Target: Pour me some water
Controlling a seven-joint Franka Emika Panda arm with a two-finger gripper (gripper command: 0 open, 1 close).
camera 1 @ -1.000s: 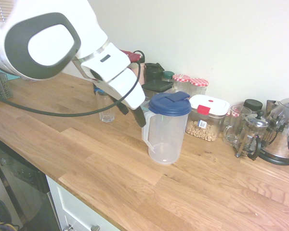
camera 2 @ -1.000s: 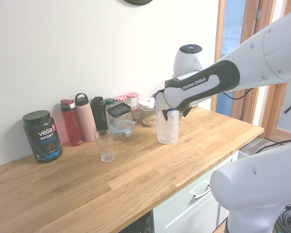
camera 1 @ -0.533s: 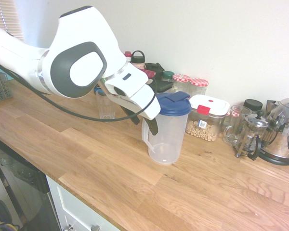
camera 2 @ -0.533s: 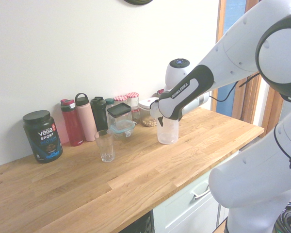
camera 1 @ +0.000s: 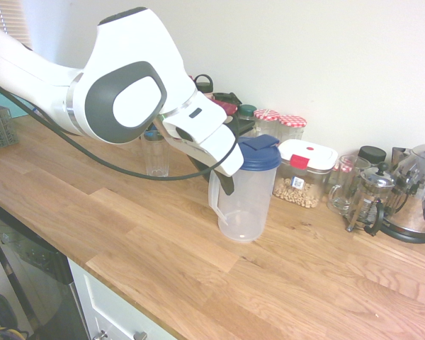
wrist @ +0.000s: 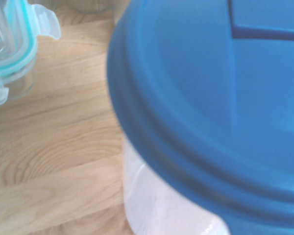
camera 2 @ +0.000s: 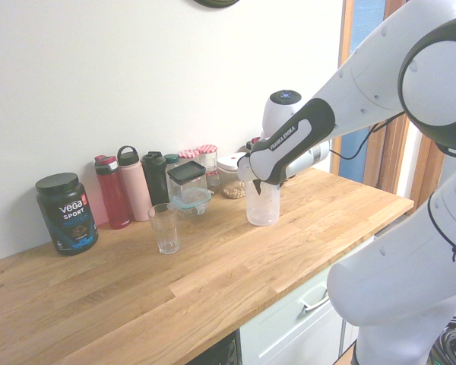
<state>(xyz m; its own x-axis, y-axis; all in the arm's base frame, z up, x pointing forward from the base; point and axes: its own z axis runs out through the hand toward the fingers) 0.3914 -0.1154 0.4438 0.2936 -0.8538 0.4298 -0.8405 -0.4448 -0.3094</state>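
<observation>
Nothing's poured yet: the gripper (camera 1: pixel 223 183) has only reached the handle side of the blue-lidded pitcher (camera 1: pixel 244 191), upright mid-counter, whether its jaws have closed I cannot tell, and the empty glass (camera 2: pixel 165 228) waits well off to the left.

Bright, even daylight — soft shadows on the worktop (camera 1: pixel 163 241); up close the blue lid (wrist: pixel 220 103) is blurred.
</observation>
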